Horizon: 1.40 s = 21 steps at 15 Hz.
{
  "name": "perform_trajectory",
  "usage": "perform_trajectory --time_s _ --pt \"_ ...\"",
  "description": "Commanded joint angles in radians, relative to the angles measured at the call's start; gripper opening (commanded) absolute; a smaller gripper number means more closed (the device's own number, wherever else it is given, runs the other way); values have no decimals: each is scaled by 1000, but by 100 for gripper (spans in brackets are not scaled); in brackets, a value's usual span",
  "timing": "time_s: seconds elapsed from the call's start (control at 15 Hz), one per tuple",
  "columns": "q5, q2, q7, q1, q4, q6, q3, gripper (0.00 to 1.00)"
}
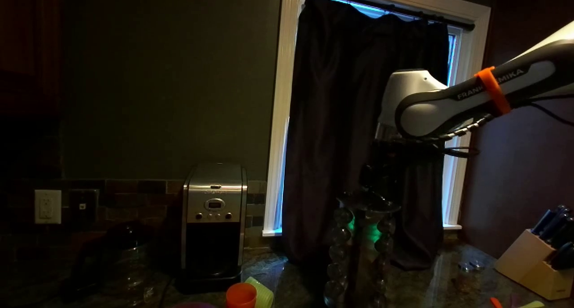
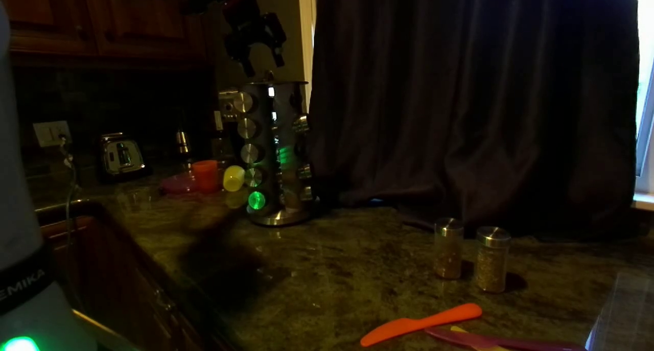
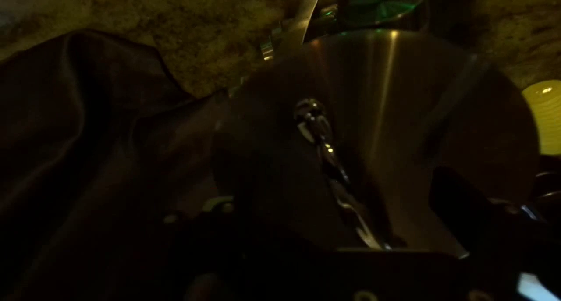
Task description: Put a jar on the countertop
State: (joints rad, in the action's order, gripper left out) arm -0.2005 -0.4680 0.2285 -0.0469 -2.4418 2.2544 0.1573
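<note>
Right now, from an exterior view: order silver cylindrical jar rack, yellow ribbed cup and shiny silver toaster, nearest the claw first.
1. Silver jar rack: below the claw.
2. Yellow cup: on countertop, left of rack in view.
3. Silver toaster: farther left.

The room is dim, and bluish light (image 1: 451, 52) shows at the edges of a long dark purplish cloth curtain (image 1: 341, 110), which hangs from a thin black rod (image 1: 462, 25) before a white-framed window (image 1: 278, 119). The plain olive-green wall (image 1: 166, 84) has below a band of dark rectangular tiles (image 1: 150, 187), and in an exterior view reddish-brown panelled wooden cabinets (image 2: 145, 21) hang high.
</note>
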Motion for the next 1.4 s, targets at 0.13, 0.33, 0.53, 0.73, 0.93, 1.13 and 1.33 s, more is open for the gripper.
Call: perform_trajectory --time_s 0.13,0.33,0.53,0.73,0.93,1.13,1.33 --pt "-216 3 8 31 107 -164 132 100" --pt "-311 11 -29 66 158 -270 173 100" --pt "-377 32 -68 112 171 -372 204 100" --pt "-400 61 -115 175 159 -459 223 100" --pt "-397 92 -191 244 150 -508 225 100" --pt "-400 120 -281 304 142 -503 225 100" --pt "-389 129 -284 324 149 -487 211 100"
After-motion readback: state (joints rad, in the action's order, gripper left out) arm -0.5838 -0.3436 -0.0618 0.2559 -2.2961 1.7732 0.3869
